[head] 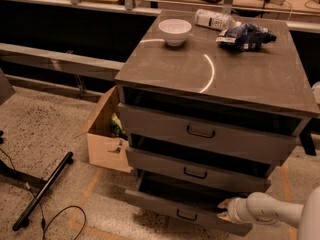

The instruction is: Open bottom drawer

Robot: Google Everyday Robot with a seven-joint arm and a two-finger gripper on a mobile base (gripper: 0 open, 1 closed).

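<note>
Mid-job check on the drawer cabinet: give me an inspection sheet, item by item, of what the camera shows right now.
Surface: grey cabinet top, with a curved light streak across it.
Job's things: bottom drawer stands partly out, with a dark gap above its front; its black handle is not gripped.
Clutter: white bowl, lying bottle and blue packet at the back of the top.
Gripper: gripper low at the bottom drawer's right end, against its front.
Cables: black cable looped on the floor, left.
Surroundings: open cardboard box left of the cabinet; black bar on the speckled floor.
</note>
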